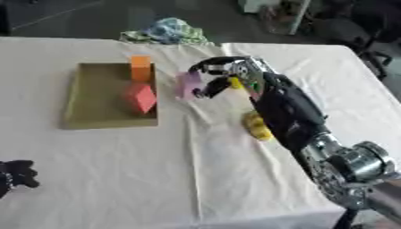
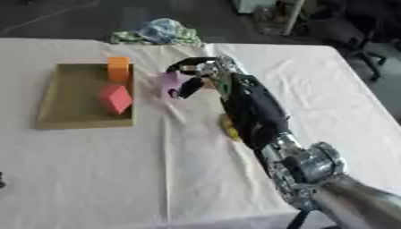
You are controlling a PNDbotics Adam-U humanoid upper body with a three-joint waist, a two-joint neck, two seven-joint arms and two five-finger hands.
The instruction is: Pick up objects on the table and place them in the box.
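Left eye view shows the right hand [image 1: 223,74] reaching across the white-covered bench [image 1: 117,179] from 4 o'clock, its fingers and thumb curled around a pale purple block [image 1: 188,84]. The block sits between the fingertips, and whether it rests on the cloth or is just lifted cannot be told. The box [image 1: 98,114], a shallow olive tray, lies at 9 o'clock from the hand, just beside it, with its near wall facing the purple block. Inside it are an orange block [image 1: 140,68] at the far right corner and a red block [image 1: 142,98] closer to the middle of the right side. The box's long axis runs from 12 to 6 o'clock, so the coming move is, by judgement, a short carry straight toward 9 o'clock over that wall, aiming for the bare floor of the tray left of the two blocks. A yellow object [image 1: 257,126] lies partly under the forearm at 5 o'clock from the hand, still to be collected. The left hand [image 1: 15,175] rests at the lower left corner, well apart from the work; its fingers cannot be read. The right hand is plainly the nearer one.
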